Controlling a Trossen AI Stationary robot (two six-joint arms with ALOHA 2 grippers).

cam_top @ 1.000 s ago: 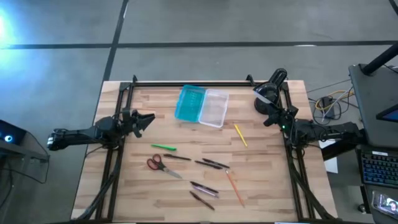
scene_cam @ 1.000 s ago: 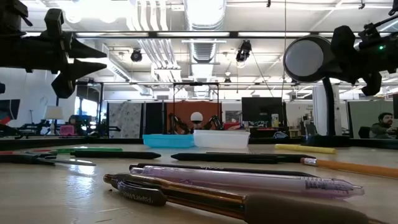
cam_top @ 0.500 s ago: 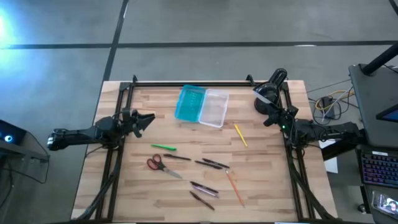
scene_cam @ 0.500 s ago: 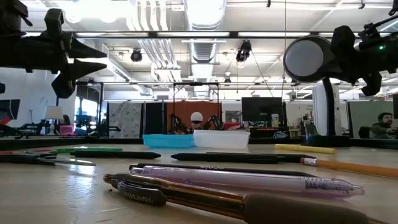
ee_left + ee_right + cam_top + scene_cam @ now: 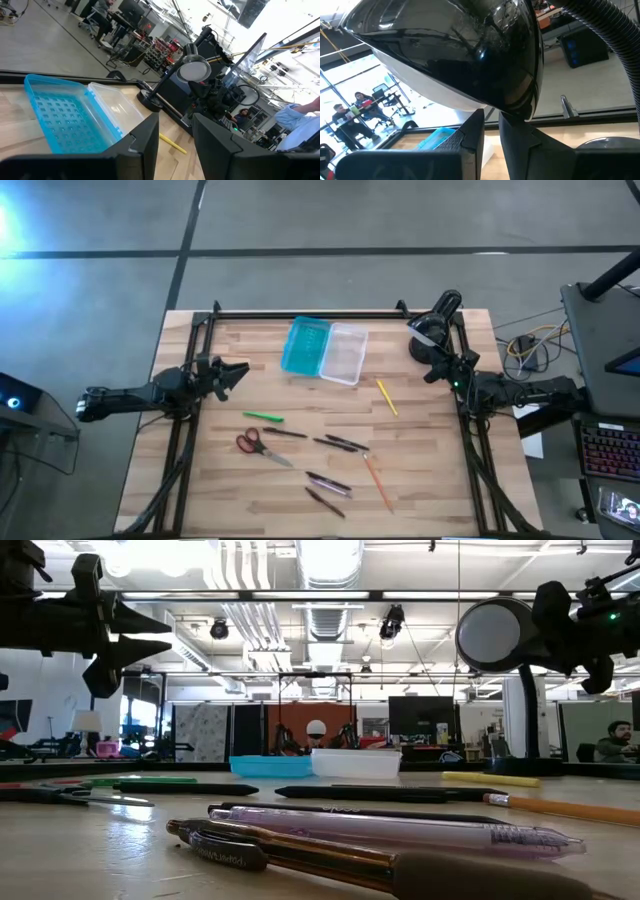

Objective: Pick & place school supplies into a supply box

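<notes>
The supply box [image 5: 323,350] lies open near the table's far edge, with its turquoise half [image 5: 65,117] beside the clear half [image 5: 117,102]. Spread flat on the wood nearer me are red-handled scissors [image 5: 255,444], a green marker [image 5: 263,417], a yellow pencil [image 5: 386,396], an orange pencil [image 5: 377,480] and several dark pens [image 5: 345,442]. My left gripper [image 5: 235,370] hovers open at the table's left edge, pointing toward the box. My right gripper [image 5: 432,370] hangs at the right edge, its fingers [image 5: 472,135] a narrow gap apart, just under a black round device [image 5: 470,50].
The black round device [image 5: 437,320] with a white face [image 5: 495,632] stands on a stalk at the far right corner, close over my right gripper. A black frame [image 5: 300,313] runs along the table's edges. People sit in the room beyond [image 5: 612,743].
</notes>
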